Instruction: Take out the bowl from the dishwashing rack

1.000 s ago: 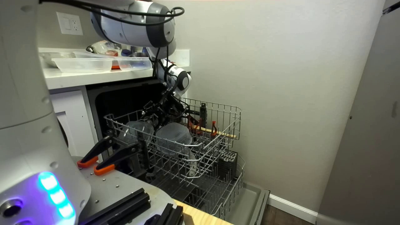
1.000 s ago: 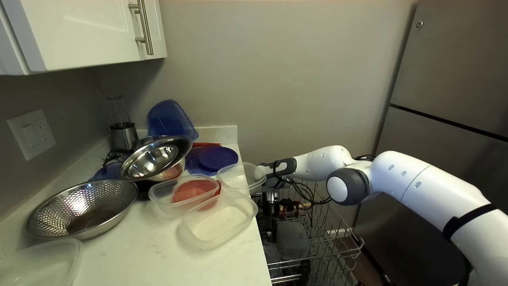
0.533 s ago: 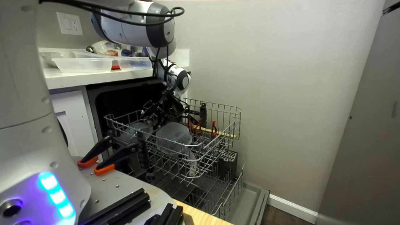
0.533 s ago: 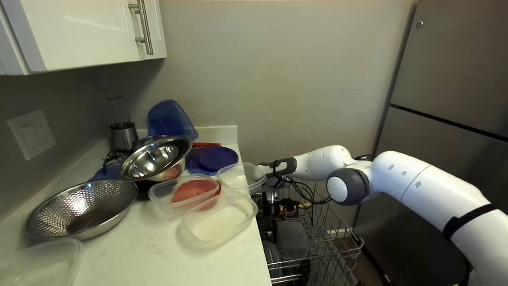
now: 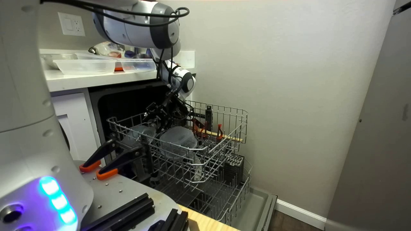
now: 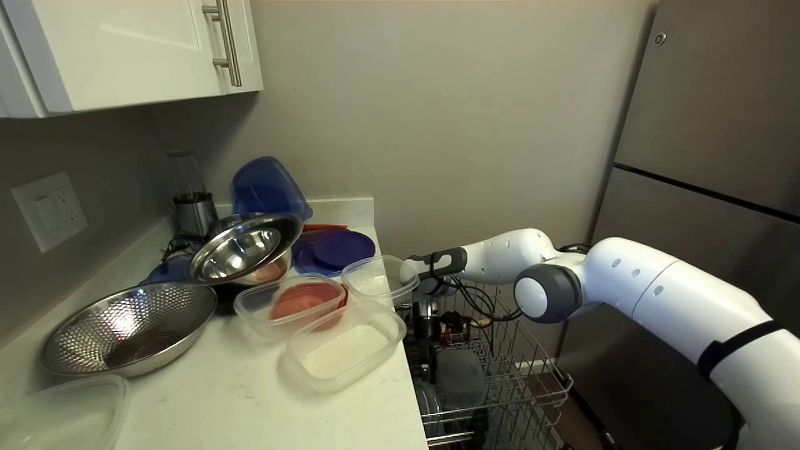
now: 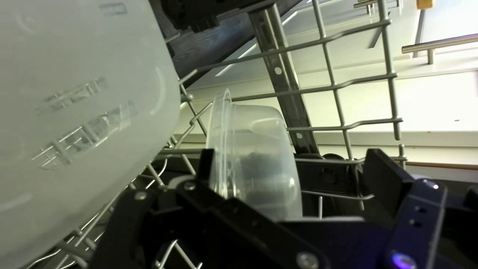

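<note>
1 white arm reaches over the dishwashing rack, wrist bent down, and inside the rack its gripper stands with jaws spread wide and hold of nothing, the bowl resting in the rack between them in the wrist view; whether they touch its rim I cannot tell. Marks on the larger pale dish, also in the rack, and the round badge on the refrigerator past the rack are too unclear to read. That dish and the rack's side flank the bowl, 2 orange-tipped clamps stand just beside the rack, and the counter, higher than the rack, bears clear containers.
</note>
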